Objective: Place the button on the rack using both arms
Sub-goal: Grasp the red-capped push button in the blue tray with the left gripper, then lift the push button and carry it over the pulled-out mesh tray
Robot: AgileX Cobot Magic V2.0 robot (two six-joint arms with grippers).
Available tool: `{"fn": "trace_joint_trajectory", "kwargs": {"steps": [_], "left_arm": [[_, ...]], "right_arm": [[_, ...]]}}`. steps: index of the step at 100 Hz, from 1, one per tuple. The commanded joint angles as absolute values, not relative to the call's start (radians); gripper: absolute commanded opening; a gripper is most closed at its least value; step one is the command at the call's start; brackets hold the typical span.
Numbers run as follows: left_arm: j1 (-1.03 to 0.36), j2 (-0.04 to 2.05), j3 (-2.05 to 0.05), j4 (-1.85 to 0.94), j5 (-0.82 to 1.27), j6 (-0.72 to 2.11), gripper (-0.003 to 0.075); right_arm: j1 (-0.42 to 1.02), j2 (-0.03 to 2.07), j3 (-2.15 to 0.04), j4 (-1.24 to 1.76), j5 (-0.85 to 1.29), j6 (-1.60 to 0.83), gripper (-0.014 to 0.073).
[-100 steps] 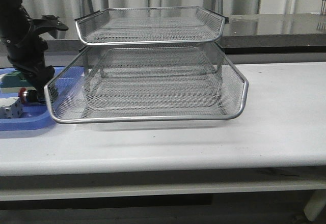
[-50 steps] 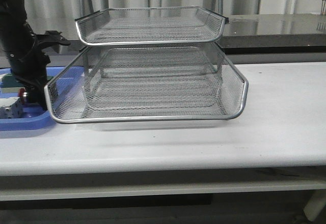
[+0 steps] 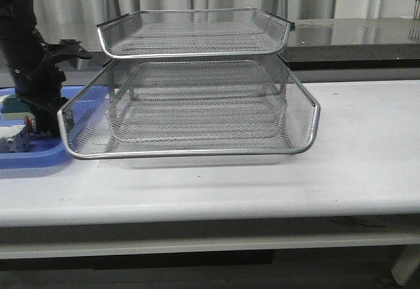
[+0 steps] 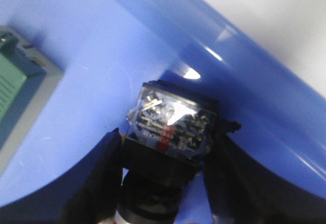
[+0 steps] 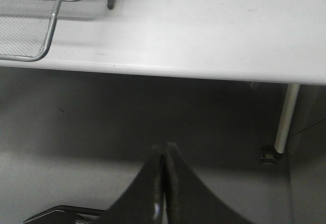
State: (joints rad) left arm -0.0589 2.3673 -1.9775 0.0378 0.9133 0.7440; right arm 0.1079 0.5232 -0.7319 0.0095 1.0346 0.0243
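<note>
The button (image 4: 170, 127) lies in the blue tray (image 4: 76, 40), its clear-topped rear block facing the camera and its black body below it. My left gripper (image 4: 168, 145) has a finger pressed on each side of the button's body. In the front view the left gripper (image 3: 41, 123) is down in the tray at far left, with the red cap (image 3: 27, 120) beside it. The silver wire rack (image 3: 190, 152) stands mid-table, right of the tray. My right gripper (image 5: 164, 150) is shut and empty, out past the table's front edge, and is out of the front view.
A green block (image 4: 15, 81) and a white block (image 3: 12, 143) also lie in the blue tray (image 3: 33, 159). The rack's corner (image 5: 30, 25) and the white table (image 5: 204, 30) show in the right wrist view, with a table leg (image 5: 285, 117) to one side.
My left arm has come down a little over the tray. The red cap and the white block have stayed in place. The rack has not moved.
</note>
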Motion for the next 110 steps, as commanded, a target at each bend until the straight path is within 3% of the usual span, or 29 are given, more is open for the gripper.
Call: {"fn": "trace_joint_trajectory", "kwargs": {"steps": [1, 19, 53, 90, 110], "left_arm": [[-0.064, 2.301, -2.042, 0.043, 0.908, 0.743, 0.0080], [-0.064, 2.301, -2.148, 0.045, 0.991, 0.743, -0.0013], [-0.064, 2.281, -2.361, 0.047, 1.273, 0.727, -0.0014], [-0.064, 2.130, -2.361, 0.054, 1.273, 0.586, -0.0014], [-0.064, 1.990, -2.237, 0.040, 1.273, 0.574, -0.0014]], "right_arm": [[0.103, 0.526, -0.765, 0.000, 0.983, 0.021, -0.0067], [0.103, 0.526, -0.765, 0.000, 0.983, 0.021, -0.0067], [0.103, 0.526, -0.765, 0.000, 0.983, 0.021, -0.0067], [0.103, 0.526, -0.765, 0.000, 0.984, 0.021, -0.0067], [0.103, 0.526, -0.765, 0.000, 0.984, 0.021, -0.0067]]}}
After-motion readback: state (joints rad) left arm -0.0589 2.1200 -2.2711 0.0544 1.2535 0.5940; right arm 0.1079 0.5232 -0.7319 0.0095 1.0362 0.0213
